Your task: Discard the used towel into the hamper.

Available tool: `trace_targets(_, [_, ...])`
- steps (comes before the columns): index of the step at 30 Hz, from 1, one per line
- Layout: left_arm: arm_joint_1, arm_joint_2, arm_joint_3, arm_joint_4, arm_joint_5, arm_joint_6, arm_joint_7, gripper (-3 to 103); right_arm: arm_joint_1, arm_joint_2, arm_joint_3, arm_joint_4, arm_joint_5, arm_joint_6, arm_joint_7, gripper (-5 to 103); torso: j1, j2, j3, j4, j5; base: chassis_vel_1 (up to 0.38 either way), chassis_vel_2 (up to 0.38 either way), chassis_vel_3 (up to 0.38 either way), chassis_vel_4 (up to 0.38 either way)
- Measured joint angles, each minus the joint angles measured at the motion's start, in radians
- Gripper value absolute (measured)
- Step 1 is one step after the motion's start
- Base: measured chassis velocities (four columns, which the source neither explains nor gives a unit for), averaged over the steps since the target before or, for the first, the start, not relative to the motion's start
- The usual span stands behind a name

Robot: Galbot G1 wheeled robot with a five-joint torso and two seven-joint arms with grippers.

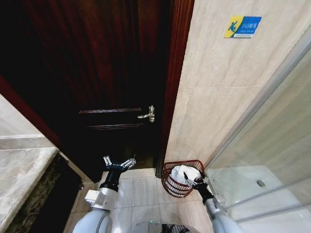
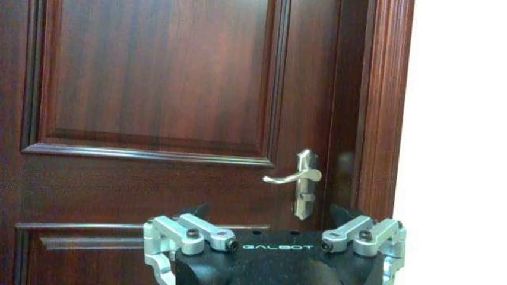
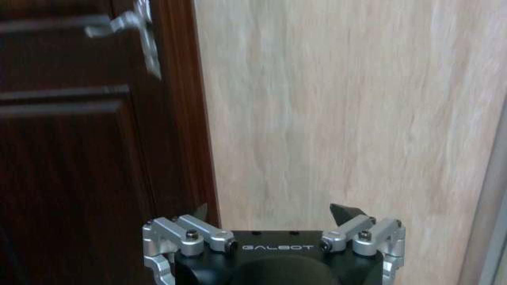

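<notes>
The jaws of the right gripper (image 1: 193, 181) are seen spread apart with nothing between them, both in the head view and in the right wrist view (image 3: 276, 215), where only bare wall tile is framed between the fingertips. This gripper is held at the near right rim of the hamper (image 1: 182, 177), which stands on the floor tiles against the wall, just right of the door frame and just left of the glass shower screen (image 1: 272, 145). A white towel (image 1: 184, 173) is seen lying inside the hamper, bunched high toward its right side, so the discard is judged to be done or nearly done. The left gripper (image 1: 119, 163) is held idle to the left, in front of the dark wooden door (image 1: 112, 73), its jaws likewise parted and empty, with the door handle (image 2: 300, 178) facing it. Risk is judged as follows: the hamper is light and openwork, and could be tipped or dragged if a fingertip were caught in the wire or in a towel fold during withdrawal; the glass screen stands close on the right and could be struck by the arm. Whether the right fingertips touch the towel or the rim cannot be made out. The hamper's far side and base are partly hidden.
</notes>
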Motion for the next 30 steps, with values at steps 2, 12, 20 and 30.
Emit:
trace_targets(2, [0.000, 0.000, 0.000, 0.000, 0.000, 0.000, 0.000, 100, -0.016, 0.007, 0.004, 0.021, 0.000, 0.009, -0.006, 100, 0.000, 0.000, 0.000, 0.0000, 0.0000, 0.000, 0.000, 0.000, 0.000])
trace_targets(12, [0.000, 0.000, 0.000, 0.000, 0.000, 0.000, 0.000, 100, -0.094, 0.085, 0.016, 0.157, -0.049, 0.102, -0.016, 100, 0.000, 0.000, 0.000, 0.0000, 0.0001, 0.000, 0.000, 0.000, 0.000])
trace_targets(20, [0.000, 0.000, 0.000, 0.000, 0.000, 0.000, 0.000, 100, -0.092, 0.117, -0.014, 0.186, -0.095, 0.148, 0.020, 100, 0.000, 0.000, 0.000, 0.0000, 0.0001, 0.000, 0.000, 0.000, 0.000])
trace_targets(30, [0.000, 0.000, 0.000, 0.000, 0.000, 0.000, 0.000, 100, -0.094, 0.141, -0.032, 0.203, -0.085, 0.195, 0.020, 100, 0.000, 0.000, 0.000, 0.0000, 0.0001, 0.000, 0.000, 0.000, 0.000])
